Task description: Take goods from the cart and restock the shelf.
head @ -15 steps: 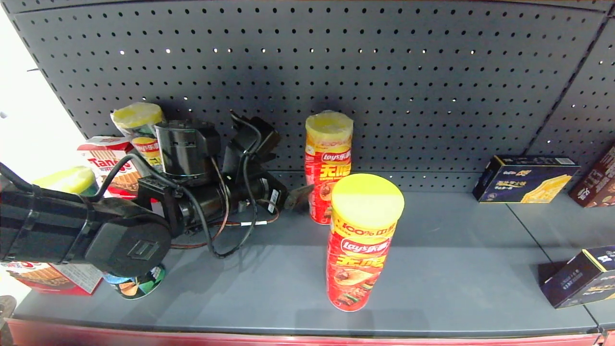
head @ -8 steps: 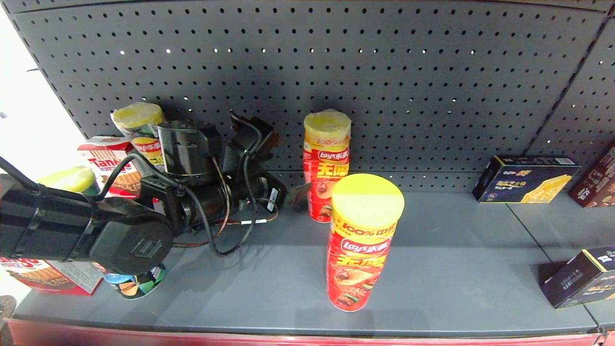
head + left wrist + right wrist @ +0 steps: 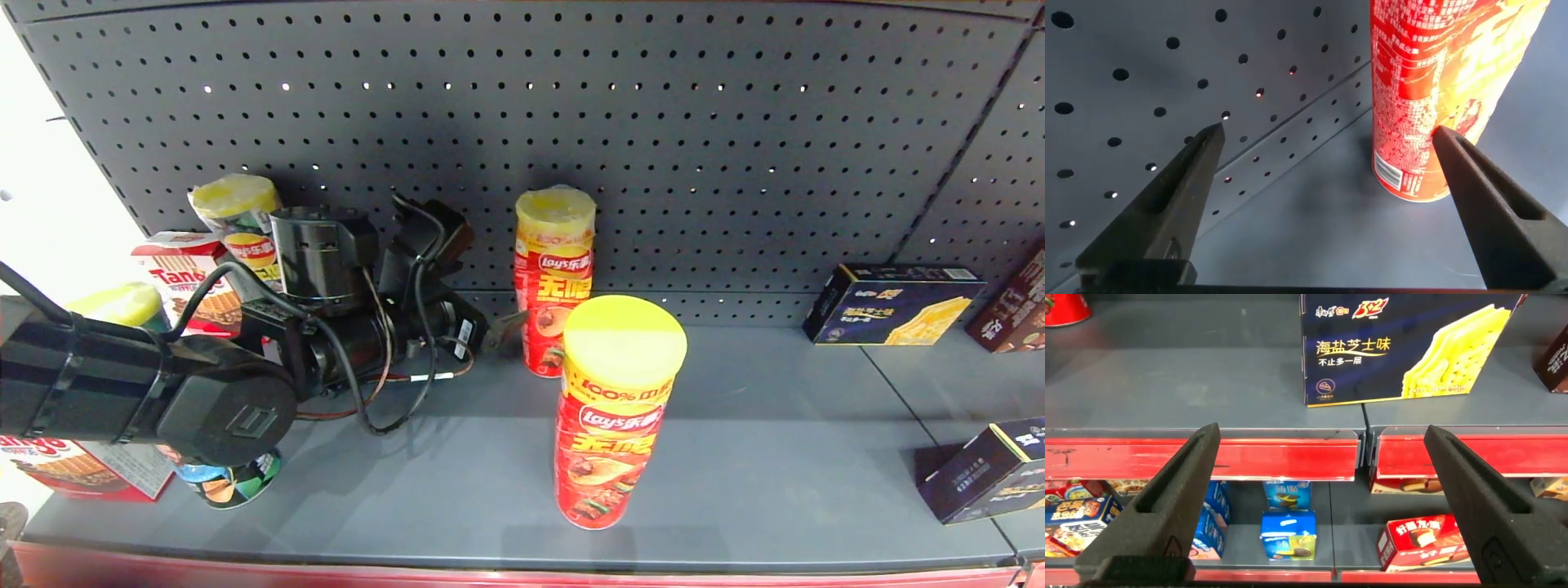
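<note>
Nearest me, a tall red chip can (image 3: 620,408) with a yellow lid stands upright near the front of the grey shelf (image 3: 775,457). Farther in, my left gripper (image 3: 1328,135) sits low over the shelf, fingers spread wide, holding nothing. A second red can (image 3: 555,282) stands upright just beyond its fingertips, off to one side, close to the pegboard (image 3: 653,122). My right gripper (image 3: 1320,431) is also spread wide and empty, facing a dark blue box (image 3: 1404,347).

The grey shelf (image 3: 775,465) carries a front red chip can (image 3: 616,408), a second red can (image 3: 555,282) behind it, a dark blue box (image 3: 894,304) to its right and a wafer box (image 3: 180,276) to its left.
</note>
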Robot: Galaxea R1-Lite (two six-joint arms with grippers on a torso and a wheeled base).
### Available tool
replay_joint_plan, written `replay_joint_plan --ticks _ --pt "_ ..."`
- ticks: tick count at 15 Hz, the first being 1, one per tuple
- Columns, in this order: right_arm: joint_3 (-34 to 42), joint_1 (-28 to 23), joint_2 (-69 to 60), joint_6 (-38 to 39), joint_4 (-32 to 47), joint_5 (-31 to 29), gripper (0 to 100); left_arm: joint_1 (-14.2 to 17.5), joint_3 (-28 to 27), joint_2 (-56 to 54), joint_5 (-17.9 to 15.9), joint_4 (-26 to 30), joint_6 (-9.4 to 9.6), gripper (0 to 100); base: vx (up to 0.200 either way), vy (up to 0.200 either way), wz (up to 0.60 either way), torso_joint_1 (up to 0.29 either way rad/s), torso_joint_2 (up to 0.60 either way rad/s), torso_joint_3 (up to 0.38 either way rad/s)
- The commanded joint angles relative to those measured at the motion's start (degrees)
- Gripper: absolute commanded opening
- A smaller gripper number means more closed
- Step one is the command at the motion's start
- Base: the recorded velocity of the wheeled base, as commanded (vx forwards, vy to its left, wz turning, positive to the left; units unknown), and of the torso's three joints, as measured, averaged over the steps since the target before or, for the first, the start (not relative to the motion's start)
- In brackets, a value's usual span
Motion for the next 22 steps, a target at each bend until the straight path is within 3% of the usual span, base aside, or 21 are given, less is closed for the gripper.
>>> replay_joint_plan --ticks 1,9,15,22 --pt "0.00 0.00 0.07 0.00 -0.01 0.04 100 -0.09 0.03 0.10 0.01 -0.11 -0.01 100 0.000 0.000 0.00 0.000 0.00 0.000" --pt "0.00 0.00 0.07 0.00 -0.01 0.04 100 -0.79 2.84 -1.13 5.28 -0.82 0.34 100 0.000 0.000 0.00 0.000 0.00 0.000" --pt "0.00 0.00 0.07 0.00 -0.01 0.04 100 -0.79 2.58 -0.86 12.58 -0.73 0.34 100 0.000 0.000 0.00 0.000 0.00 0.000" --pt "0.00 0.00 0.07 0.00 -0.01 0.04 100 -2.11 0.38 1.42 12.49 -0.20 -0.19 100 0.000 0.000 0.00 0.000 0.00 0.000"
